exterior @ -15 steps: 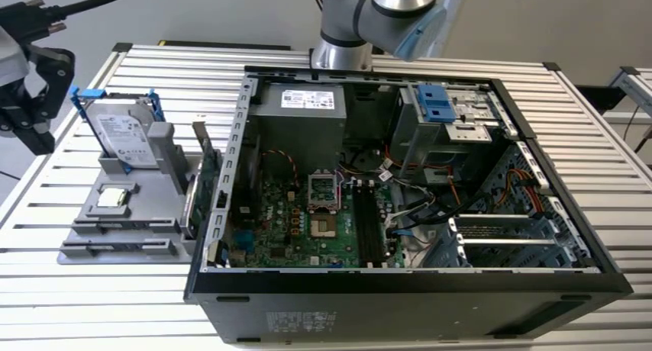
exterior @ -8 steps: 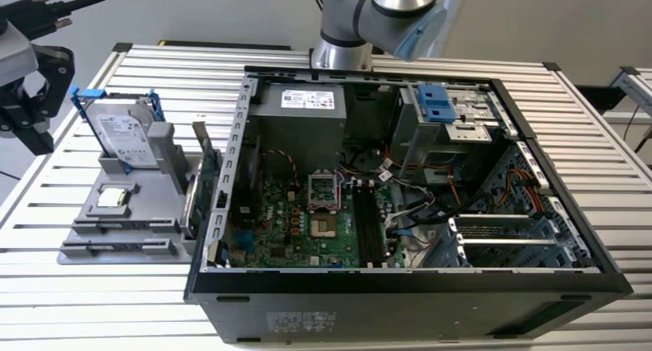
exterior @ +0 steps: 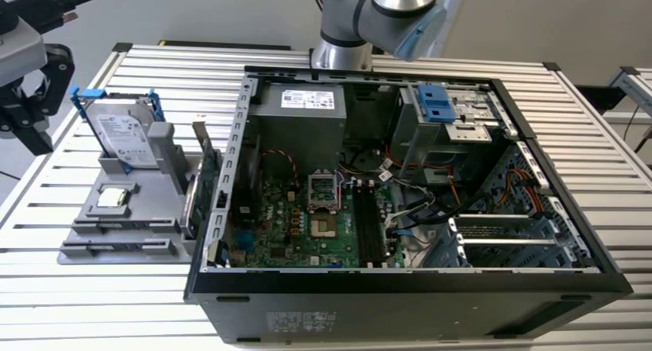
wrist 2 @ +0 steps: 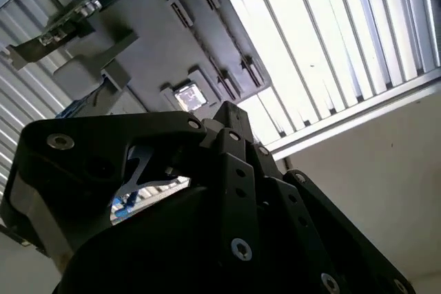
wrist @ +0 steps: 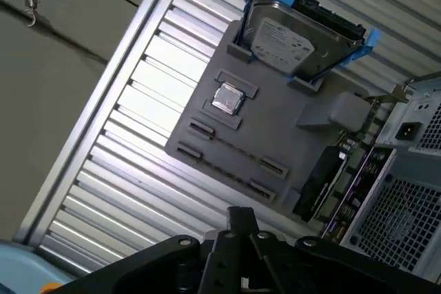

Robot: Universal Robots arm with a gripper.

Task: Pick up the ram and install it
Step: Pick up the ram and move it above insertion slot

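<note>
The ram is in view; I can make it out on the tray. My gripper [exterior: 36, 137] hangs over the table's edge at the exterior view's left, apart from the grey holder tray [exterior: 153, 206]. In both wrist views its black fingertips [wrist: 241, 218] [wrist 2: 231, 111] meet in one point, shut, with nothing showing between them. The tray's narrow slot holders [wrist: 231, 149] [wrist 2: 238, 77] hold thin ram sticks. The open computer case [exterior: 408, 282] lies at the middle of the table, its green motherboard [exterior: 295, 229] and long black memory slots [exterior: 372, 221] exposed.
On the tray stand a silver hard drive in a blue frame [exterior: 122, 133] [wrist: 300, 36] and a small square chip [exterior: 115, 197] [wrist: 227, 98]. A large green expansion card [exterior: 209, 191] stands upright between tray and case. The arm's base [exterior: 341, 49] rises behind the case. The table is ribbed metal [exterior: 82, 305].
</note>
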